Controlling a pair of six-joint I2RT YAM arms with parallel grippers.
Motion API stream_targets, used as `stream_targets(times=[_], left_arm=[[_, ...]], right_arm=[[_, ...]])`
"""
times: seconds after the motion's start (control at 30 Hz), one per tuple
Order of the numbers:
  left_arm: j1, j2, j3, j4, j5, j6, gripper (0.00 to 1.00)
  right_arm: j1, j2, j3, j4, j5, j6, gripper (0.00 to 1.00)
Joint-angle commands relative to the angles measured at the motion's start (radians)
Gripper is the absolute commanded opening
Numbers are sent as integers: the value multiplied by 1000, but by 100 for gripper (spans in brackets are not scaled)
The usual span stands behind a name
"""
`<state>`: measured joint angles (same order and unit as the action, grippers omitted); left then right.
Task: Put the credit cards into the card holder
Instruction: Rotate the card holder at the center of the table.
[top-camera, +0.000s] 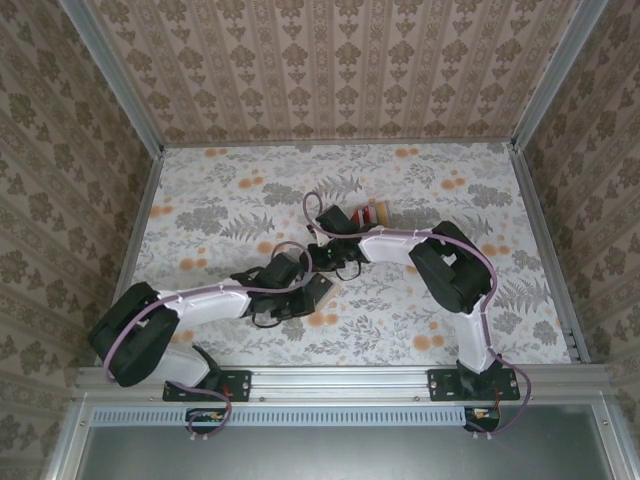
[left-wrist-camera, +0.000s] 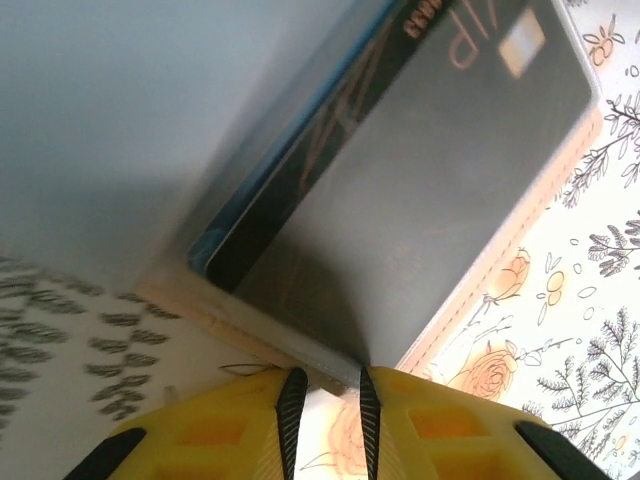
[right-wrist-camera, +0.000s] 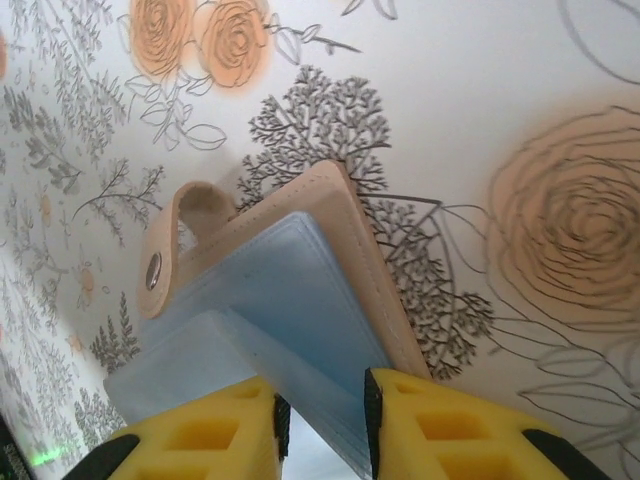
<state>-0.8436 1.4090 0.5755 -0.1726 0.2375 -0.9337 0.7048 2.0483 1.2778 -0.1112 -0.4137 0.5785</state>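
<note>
Toward the left of the flowered desk (top-camera: 220, 190), in the overhead view, the left arm is seen stretched from its base to the middle of the surface. The left tool (left-wrist-camera: 328, 388) is shown by its own camera with its yellow fingers (left-wrist-camera: 290, 410) drawn close together, a narrow slit left between them. The near edge of the card holder (left-wrist-camera: 500, 270) is seen at their tips, not gripped. The holder is lying open on the desk, and its pinkish-tan rim is seen along the right and lower sides. A dark card (left-wrist-camera: 430, 200) with pale lettering and a small bright chip is lodged in it, under a clear sleeve. A pale blue leaf (left-wrist-camera: 120, 120) of the holder is raised at the upper left, blurred and close to the lens.

At the middle of the desk the two tools are met over the holder, which is largely hidden beneath them in the overhead view.

The right tool (right-wrist-camera: 322, 415) is seen from its wrist camera pressed onto a light-blue inner sleeve (right-wrist-camera: 290, 300) of the holder, the sheet running down between the yellow fingers (right-wrist-camera: 410, 420). The tan cover is lying flat on the desk beside that sleeve, and the snap strap (right-wrist-camera: 165, 250) is curled over at its left corner.

Just to the right of the right tool and further from the arms' bases, the remaining credit cards (top-camera: 375, 213) are lying on the desk in a small overlapping pile of red, white and tan, apart from the holder.
</note>
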Motion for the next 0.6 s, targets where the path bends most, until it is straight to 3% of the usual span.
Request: stream_targets(times=[0.0, 0.3, 0.57], left_arm=[[-51, 77, 46, 50, 21, -40, 27], [-121, 183, 201, 27, -12, -19, 26], [-123, 59, 175, -46, -126, -9, 26]], right_arm=[[21, 40, 60, -110, -112, -59, 32], [23, 26, 120, -198, -116, -137, 43], [-36, -100, 74, -204, -101, -143, 49]])
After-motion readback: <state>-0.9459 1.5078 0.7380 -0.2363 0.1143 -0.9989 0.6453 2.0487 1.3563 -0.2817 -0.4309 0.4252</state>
